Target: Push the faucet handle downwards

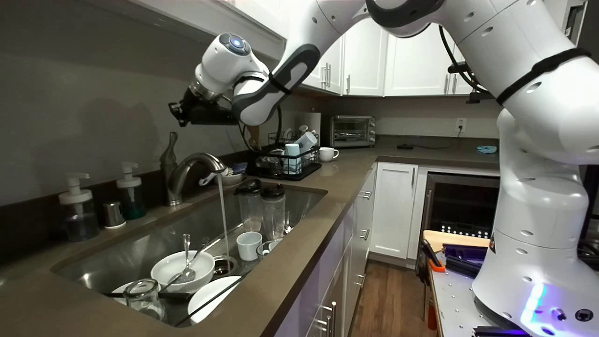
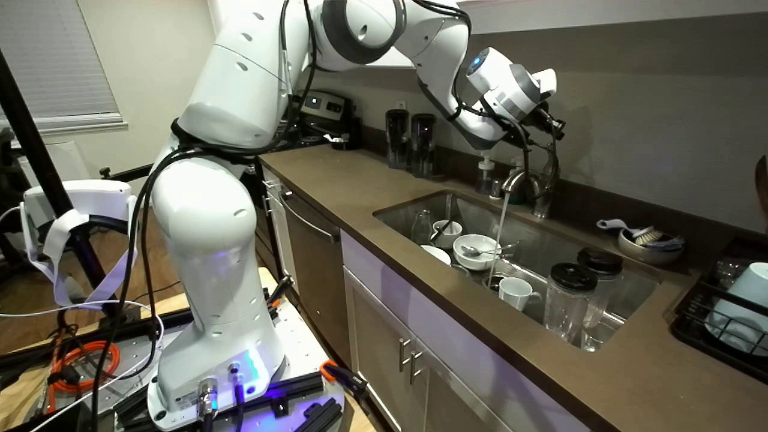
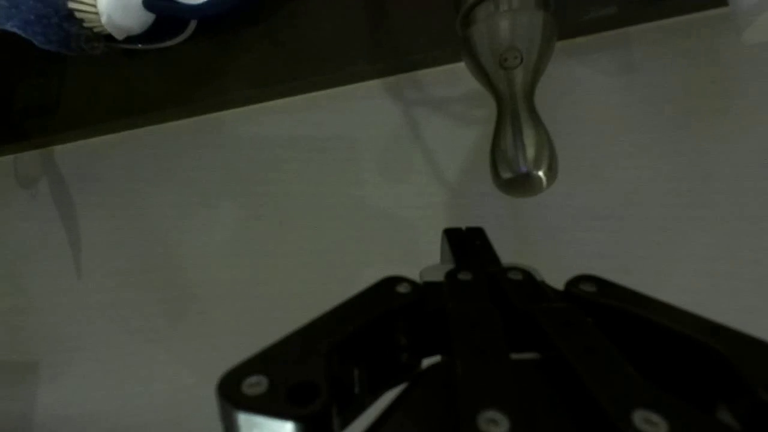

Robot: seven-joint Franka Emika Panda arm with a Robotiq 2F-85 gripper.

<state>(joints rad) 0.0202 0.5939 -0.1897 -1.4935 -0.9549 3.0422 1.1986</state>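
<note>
The faucet handle point(image 1: 171, 144) is a short brushed-metal lever standing upright on the faucet body behind the arched spout point(image 1: 199, 161). Water runs from the spout in both exterior views. In the wrist view the handle point(image 3: 523, 153) hangs from the top, its rounded end pointing down the picture. My gripper point(image 1: 178, 114) is above the handle, apart from it. In the wrist view the fingertips point(image 3: 463, 230) are together with nothing between them, below and slightly left of the handle's end. In an exterior view the gripper point(image 2: 558, 127) is above the faucet, and cables partly hide the handle.
The sink point(image 2: 636, 288) holds bowls, a mug point(image 2: 515, 292) and lidded clear cups point(image 2: 567, 306). Pump bottles point(image 1: 77, 210) stand beside the faucet. A bowl with a brush point(image 2: 648, 247) and a dish rack point(image 1: 290, 164) are on the other side. The wall point(image 3: 240, 240) is close behind.
</note>
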